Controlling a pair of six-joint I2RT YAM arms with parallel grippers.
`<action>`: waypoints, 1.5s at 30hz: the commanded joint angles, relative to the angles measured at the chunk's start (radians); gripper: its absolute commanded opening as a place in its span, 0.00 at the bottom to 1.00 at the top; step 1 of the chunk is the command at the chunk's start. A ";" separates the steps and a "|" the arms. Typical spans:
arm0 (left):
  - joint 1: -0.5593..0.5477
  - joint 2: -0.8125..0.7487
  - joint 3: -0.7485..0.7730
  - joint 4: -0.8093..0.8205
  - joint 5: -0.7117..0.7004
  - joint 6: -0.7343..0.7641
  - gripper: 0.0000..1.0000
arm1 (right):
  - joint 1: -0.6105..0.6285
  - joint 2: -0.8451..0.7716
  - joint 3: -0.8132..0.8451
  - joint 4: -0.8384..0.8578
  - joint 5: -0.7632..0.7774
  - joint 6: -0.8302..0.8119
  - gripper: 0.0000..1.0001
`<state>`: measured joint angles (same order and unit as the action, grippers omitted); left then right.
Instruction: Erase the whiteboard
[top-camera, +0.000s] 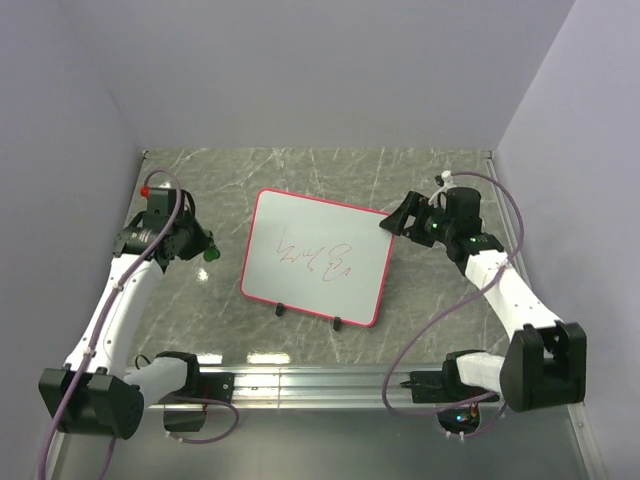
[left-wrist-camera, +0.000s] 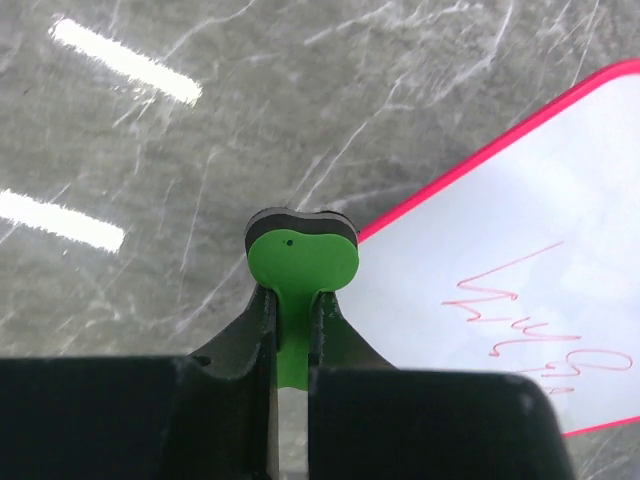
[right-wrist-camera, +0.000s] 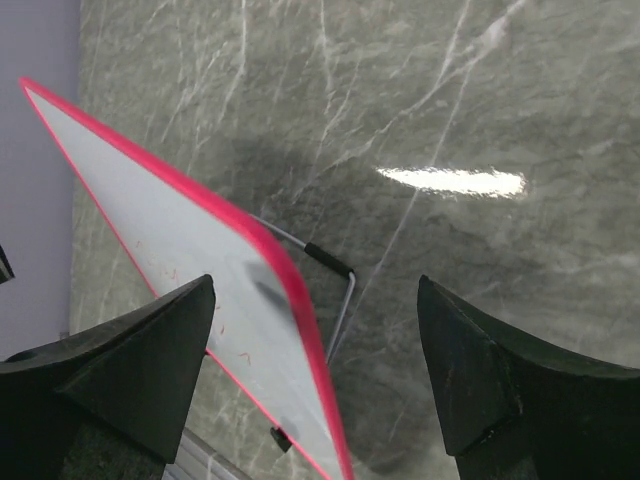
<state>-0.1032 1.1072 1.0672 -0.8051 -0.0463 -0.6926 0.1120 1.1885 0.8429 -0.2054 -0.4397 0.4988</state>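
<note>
Between the tabletop's side edges the whiteboard (top-camera: 314, 240) shows unwiped scribbles (top-camera: 322, 264); left tool (left-wrist-camera: 291, 305) clamps eraser (left-wrist-camera: 302, 262), right tool (top-camera: 398, 220) gapes wide

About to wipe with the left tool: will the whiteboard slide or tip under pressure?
Likely stiff: the whiteboard is a flat framed panel. It may rock or skid, since it sits on a thin wire stand. The open right tool straddling its edge could steady it.

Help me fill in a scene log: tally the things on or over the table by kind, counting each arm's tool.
whiteboard: 1
green eraser: 1
tools: 2 (left tool shut on the green eraser, right tool open)
Total: 4
</note>
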 joint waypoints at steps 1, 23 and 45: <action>-0.010 -0.053 0.037 -0.083 0.026 -0.005 0.00 | -0.009 0.061 -0.021 0.204 -0.115 -0.016 0.86; -0.323 0.046 -0.018 0.102 -0.013 -0.100 0.00 | 0.040 0.114 -0.077 0.386 -0.301 0.023 0.00; -0.886 0.540 0.283 0.282 -0.139 -0.269 0.00 | 0.084 -0.072 -0.113 0.213 -0.226 0.001 0.00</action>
<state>-0.9882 1.6287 1.3819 -0.6014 -0.1547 -0.9173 0.1806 1.1568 0.7437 0.0753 -0.7033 0.5987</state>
